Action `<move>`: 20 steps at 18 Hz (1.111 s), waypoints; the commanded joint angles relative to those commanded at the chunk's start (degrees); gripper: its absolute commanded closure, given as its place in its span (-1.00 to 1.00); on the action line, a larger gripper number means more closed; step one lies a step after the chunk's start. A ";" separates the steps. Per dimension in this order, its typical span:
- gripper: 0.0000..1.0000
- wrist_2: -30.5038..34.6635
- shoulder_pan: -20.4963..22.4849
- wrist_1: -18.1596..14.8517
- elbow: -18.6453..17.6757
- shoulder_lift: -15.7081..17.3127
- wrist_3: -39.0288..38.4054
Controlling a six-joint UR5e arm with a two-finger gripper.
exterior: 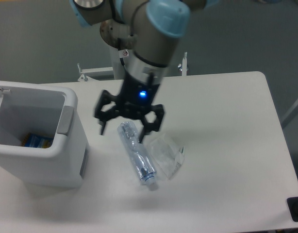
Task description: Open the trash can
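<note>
This looks like a robotics lab or test cell, not a home. A grey industrial arm with light-blue joint caps hangs over a plain white worktop, its black tool spread wide and lit by a small blue lamp. Behind the tool, past the worktop's far edge, a metal mounting bracket stands on a bare grey floor. The props are few and staged: to one side of the tool a white trash can stands open, below the tool lies a crushed clear bottle, and just beside that a clear plastic wrapper.
</note>
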 joint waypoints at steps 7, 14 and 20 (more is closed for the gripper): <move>-1.00 7.45 4.49 0.97 2.10 -5.80 13.27; -1.00 20.37 4.49 0.71 2.55 -9.05 21.27; -1.00 23.46 3.97 -1.48 2.20 -9.50 24.52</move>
